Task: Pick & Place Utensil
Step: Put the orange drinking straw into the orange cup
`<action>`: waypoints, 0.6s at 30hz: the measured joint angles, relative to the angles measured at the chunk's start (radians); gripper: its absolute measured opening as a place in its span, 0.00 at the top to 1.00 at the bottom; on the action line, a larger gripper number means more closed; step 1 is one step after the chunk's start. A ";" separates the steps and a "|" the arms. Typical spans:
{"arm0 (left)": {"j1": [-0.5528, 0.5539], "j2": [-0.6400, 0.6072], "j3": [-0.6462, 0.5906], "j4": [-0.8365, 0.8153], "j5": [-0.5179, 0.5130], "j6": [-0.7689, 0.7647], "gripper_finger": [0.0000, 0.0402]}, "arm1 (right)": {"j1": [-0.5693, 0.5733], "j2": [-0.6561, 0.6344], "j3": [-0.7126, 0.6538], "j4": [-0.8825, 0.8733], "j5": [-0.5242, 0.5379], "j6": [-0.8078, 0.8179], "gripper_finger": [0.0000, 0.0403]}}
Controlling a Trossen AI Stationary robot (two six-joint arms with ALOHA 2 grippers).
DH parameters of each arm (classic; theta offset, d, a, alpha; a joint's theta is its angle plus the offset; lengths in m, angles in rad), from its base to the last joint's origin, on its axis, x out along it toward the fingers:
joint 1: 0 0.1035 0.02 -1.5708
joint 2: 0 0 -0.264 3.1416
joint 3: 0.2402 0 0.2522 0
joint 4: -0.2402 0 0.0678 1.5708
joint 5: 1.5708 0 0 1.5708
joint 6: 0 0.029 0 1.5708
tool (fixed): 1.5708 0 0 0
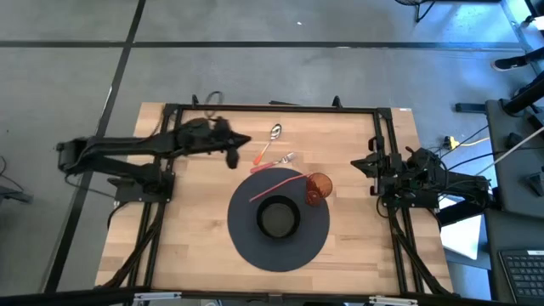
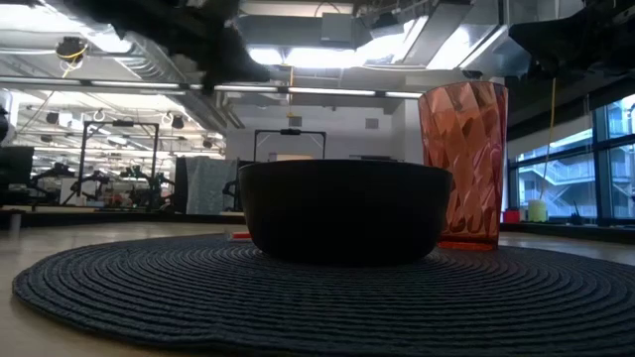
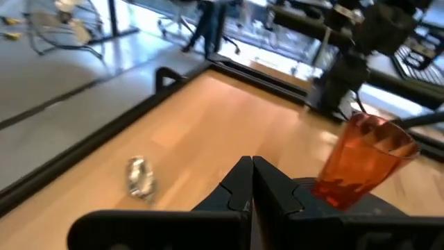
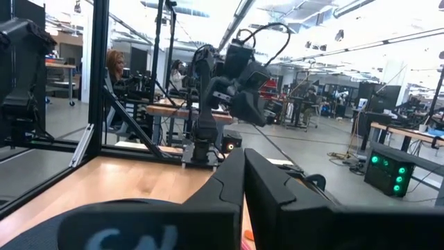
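From the front edge of the counter outward: the round dark placemat lies at the centre front, with the black bowl resting on it and the orange tumbler standing upright at the mat's far right edge. A thin red stick-like item lies across the far part of the mat; its nature cannot be determined. Beyond the mat, on bare wood, lies the spoon, metal bowl end pointing away and an orange-red handle angled toward the mat, with a second small metal piece just beside it. The utensil is untouched, and the bowl appears to hold nothing, though its interior is not fully legible. The left end effector hovers above the counter near the spoon, to its left, fingers pressed together and holding nothing; the left wrist view confirms the tips meet with the spoon's metal end lying off to one side. The right end effector sits at the right counter edge, well apart from the work, likewise closed and empty. Assessment: no pick is done; opening the fingers, grasp, transfer and placement all remain.
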 joint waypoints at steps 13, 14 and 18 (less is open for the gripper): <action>-0.087 0.596 0.506 -0.300 0.005 0.085 0.96 | 0.000 0.000 0.000 -0.009 0.000 0.025 0.97; -0.091 0.635 0.541 -0.323 0.003 0.086 0.94 | 0.000 0.000 0.000 -0.009 -0.001 0.026 0.97; -0.108 0.762 0.671 -0.391 0.003 0.096 0.83 | 0.000 0.000 0.000 -0.012 -0.001 0.027 0.97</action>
